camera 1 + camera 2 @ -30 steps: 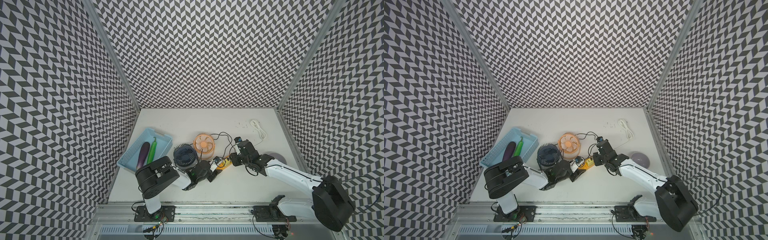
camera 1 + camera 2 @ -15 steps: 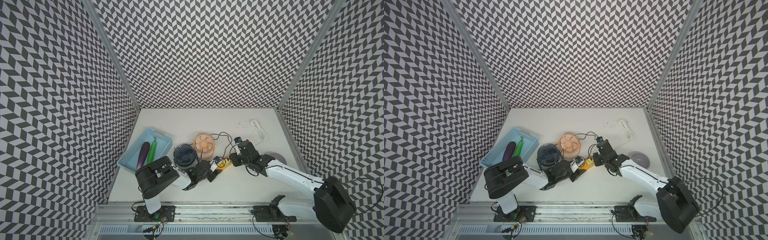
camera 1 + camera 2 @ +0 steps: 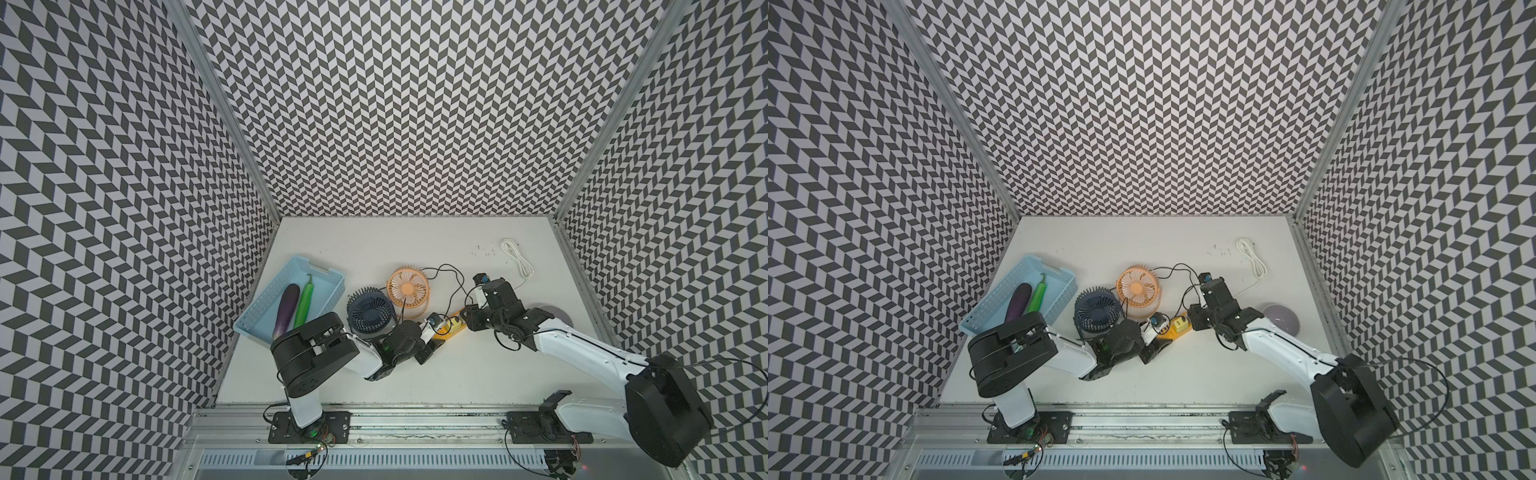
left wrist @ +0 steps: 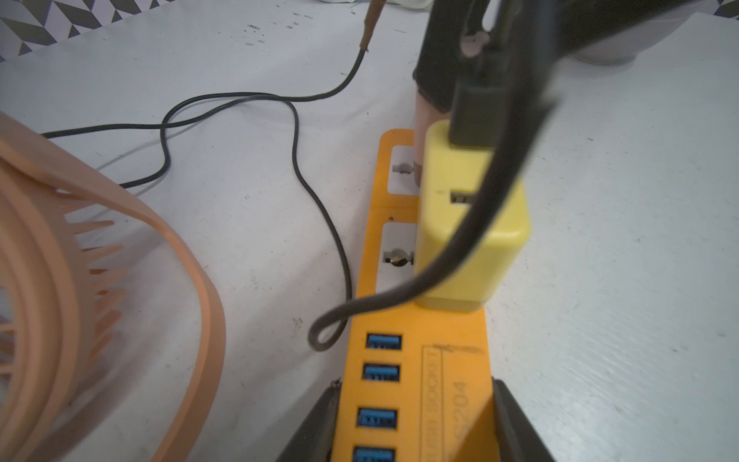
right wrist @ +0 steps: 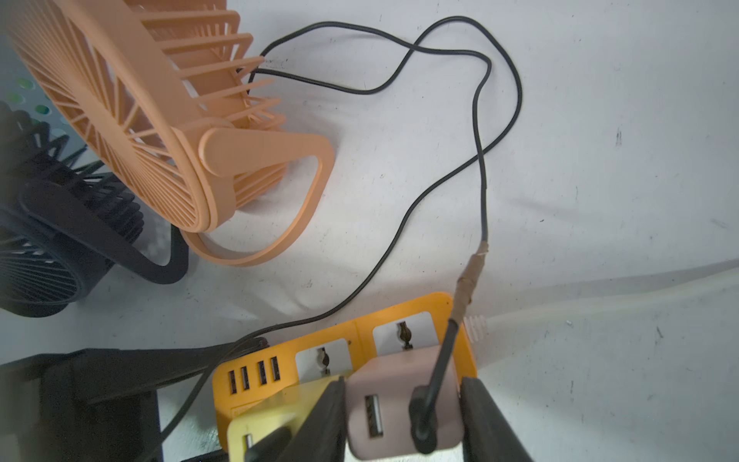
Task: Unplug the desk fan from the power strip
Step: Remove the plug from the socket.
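Note:
The orange-yellow power strip (image 3: 451, 328) (image 3: 1177, 326) lies mid-table. My left gripper (image 4: 416, 400) (image 3: 434, 338) is shut on its end with the USB ports (image 4: 416, 360). A pink adapter (image 5: 392, 376) and a yellow adapter (image 5: 272, 416) (image 4: 472, 240) sit in the two sockets, each with a black cable. My right gripper (image 5: 404, 388) (image 3: 469, 318) is shut on the pink adapter. An orange desk fan (image 3: 407, 287) (image 5: 160, 120) and a dark blue fan (image 3: 370, 313) (image 5: 48, 248) stand just behind the strip. I cannot trace which cable reaches which fan.
A light blue basket (image 3: 320, 282) at the left holds an eggplant (image 3: 286, 309) and a green vegetable (image 3: 305, 301). The strip's white cord (image 3: 517, 257) coils toward the back right. A grey round object (image 3: 557, 313) lies behind my right arm.

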{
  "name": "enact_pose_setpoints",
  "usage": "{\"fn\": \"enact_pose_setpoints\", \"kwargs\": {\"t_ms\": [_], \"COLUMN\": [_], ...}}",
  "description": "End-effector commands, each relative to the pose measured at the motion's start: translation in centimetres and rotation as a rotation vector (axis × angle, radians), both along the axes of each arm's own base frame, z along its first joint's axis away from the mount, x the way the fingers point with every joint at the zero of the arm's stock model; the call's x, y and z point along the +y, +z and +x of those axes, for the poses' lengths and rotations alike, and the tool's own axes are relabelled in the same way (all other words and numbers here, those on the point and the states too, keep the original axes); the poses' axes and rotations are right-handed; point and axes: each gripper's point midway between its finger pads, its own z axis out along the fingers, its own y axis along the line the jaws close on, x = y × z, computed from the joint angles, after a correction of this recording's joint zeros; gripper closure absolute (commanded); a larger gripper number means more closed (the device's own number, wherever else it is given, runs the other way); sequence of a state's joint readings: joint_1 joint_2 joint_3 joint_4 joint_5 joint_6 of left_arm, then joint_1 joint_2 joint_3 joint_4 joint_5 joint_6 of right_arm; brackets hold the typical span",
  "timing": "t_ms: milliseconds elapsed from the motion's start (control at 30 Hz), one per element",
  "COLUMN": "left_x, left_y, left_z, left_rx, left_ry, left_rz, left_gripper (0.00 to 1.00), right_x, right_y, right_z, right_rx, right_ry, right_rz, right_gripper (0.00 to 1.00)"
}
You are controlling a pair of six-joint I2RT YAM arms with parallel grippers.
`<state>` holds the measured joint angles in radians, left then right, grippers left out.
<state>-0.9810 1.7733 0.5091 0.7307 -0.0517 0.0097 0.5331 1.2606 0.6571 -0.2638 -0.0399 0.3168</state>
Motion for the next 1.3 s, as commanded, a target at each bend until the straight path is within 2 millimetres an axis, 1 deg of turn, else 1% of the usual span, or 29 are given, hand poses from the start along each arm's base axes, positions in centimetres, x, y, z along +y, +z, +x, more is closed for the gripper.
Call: {"fn": "enact_pose_setpoints", "kwargs": {"t_ms": [0,133,200,267,333,467,600,667,733,833,900,1000,1100,1267], "left_x": [0.7,0.6,0.6,0.5,0.5,0.6,0.7,0.8,0.8,0.8,0.8,0.8,0.7,0.6], "left_y": [-1.2,-1.1,-1.1,-1.2,-1.2,-1.2,-1.2,-1.3,-1.3,-1.3,-1.2,-1.3,-1.3,-1.3], "left_z": [0.2,0.2,0.2,0.2,0.2,0.3,0.3,0.2,0.3,0.3,0.3,0.4,0.4,0.5], "left_rx": [0.025,0.024,0.024,0.026,0.026,0.025,0.023,0.024,0.024,0.023,0.022,0.022,0.024,0.023], "left_ry": [0.02,0.019,0.018,0.017,0.016,0.023,0.027,0.027,0.027,0.028,0.029,0.031,0.031,0.031], "left_rz": [0.045,0.043,0.042,0.043,0.043,0.047,0.05,0.051,0.051,0.051,0.05,0.052,0.052,0.049], "left_gripper": [0.72,0.72,0.72,0.72,0.72,0.73,0.73,0.75,0.75,0.75,0.75,0.75,0.74,0.74], "right_x": [1.3,2.8,3.7,4.0,4.0,3.5,1.9,1.2,1.2,1.9,2.0,2.4,3.6,3.9], "right_y": [2.8,3.3,3.3,3.0,2.9,3.4,3.0,2.6,2.4,2.4,2.4,3.1,4.1,4.1], "right_z": [1.2,0.5,0.0,-0.2,-0.2,0.2,1.1,1.4,1.4,1.2,1.1,0.8,0.2,0.1], "right_rx": [-0.091,-0.127,-0.132,-0.126,-0.124,-0.134,-0.11,-0.091,-0.08,-0.073,-0.079,-0.115,-0.146,-0.147], "right_ry": [0.007,0.053,0.082,0.089,0.087,0.048,-0.012,-0.035,-0.029,-0.002,0.003,0.021,0.062,0.074], "right_rz": [0.087,0.058,0.052,0.05,0.049,0.055,0.073,0.082,0.093,0.115,0.104,0.068,0.07,0.061], "right_gripper": [0.86,0.86,0.85,0.86,0.85,0.86,0.86,0.86,0.86,0.86,0.86,0.86,0.86,0.86]}}
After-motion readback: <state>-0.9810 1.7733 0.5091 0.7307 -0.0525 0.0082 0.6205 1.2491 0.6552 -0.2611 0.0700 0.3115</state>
